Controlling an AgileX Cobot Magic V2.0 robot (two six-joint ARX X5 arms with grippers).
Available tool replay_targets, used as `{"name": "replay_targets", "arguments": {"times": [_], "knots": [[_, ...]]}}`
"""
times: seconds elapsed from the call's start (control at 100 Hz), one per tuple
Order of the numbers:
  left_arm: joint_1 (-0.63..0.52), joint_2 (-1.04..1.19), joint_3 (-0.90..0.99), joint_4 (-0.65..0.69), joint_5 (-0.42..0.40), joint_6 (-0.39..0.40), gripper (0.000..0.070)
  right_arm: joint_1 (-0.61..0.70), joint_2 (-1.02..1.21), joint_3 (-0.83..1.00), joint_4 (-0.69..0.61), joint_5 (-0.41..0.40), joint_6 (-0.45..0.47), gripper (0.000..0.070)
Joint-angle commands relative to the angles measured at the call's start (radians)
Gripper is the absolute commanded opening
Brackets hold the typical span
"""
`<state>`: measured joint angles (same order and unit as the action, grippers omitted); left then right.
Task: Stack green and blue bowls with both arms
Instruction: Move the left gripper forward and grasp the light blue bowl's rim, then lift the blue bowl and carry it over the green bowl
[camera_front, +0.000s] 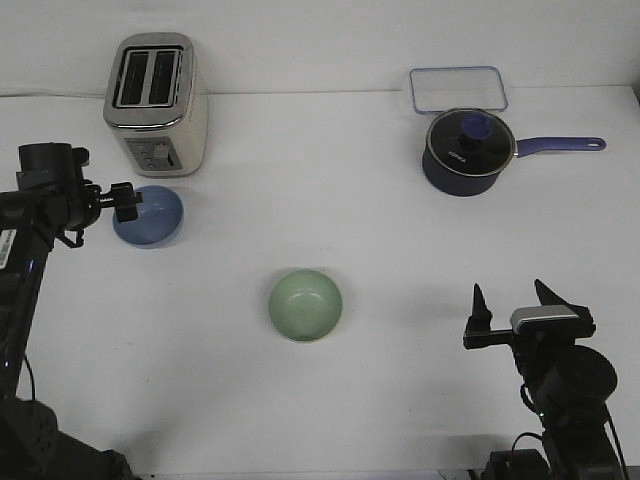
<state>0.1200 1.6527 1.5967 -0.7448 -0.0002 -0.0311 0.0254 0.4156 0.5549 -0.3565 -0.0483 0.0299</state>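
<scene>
White worktop (330, 200) keeps green bowl (306, 305) central for stacking, left claw (128, 201) open above blue bowl (150, 216), right claw (512, 303) released.

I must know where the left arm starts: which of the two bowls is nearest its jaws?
The blue bowl, in front of the toaster; the left gripper is above it. The green bowl lies mid-table, apart.

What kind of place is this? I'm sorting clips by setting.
Probably a lab tabletop staged as a kitchen: a plain white table holds a cream-and-chrome two-slot toaster, a lidded navy saucepan with a purple handle and a clear rectangular food container.
</scene>
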Motion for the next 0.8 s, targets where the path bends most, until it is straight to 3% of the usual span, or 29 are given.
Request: {"name": "replay_targets", "arguments": {"times": [0.0, 0.46, 0.67, 0.71, 0.76, 0.79], "knots": [[0.014, 0.057, 0.026, 0.016, -0.002, 0.020, 0.0493, 0.001, 0.003, 0.013, 0.012, 0.004, 0.000, 0.0656], [0.060, 0.280, 0.027, 0.070, 0.001, 0.018, 0.0480, 0.001, 0.003, 0.013, 0.012, 0.004, 0.000, 0.0656], [0.056, 0.305, 0.027, 0.087, 0.008, 0.019, 0.0250, 0.001, 0.003, 0.013, 0.012, 0.004, 0.000, 0.0656], [0.056, 0.306, 0.027, 0.090, 0.008, 0.019, 0.0176, 0.001, 0.003, 0.013, 0.012, 0.004, 0.000, 0.0656], [0.056, 0.306, 0.027, 0.093, 0.008, 0.019, 0.0011, 0.001, 0.003, 0.013, 0.012, 0.004, 0.000, 0.0656], [0.056, 0.306, 0.027, 0.093, 0.009, 0.018, 0.0007, 0.001, 0.003, 0.013, 0.012, 0.004, 0.000, 0.0656]]}}
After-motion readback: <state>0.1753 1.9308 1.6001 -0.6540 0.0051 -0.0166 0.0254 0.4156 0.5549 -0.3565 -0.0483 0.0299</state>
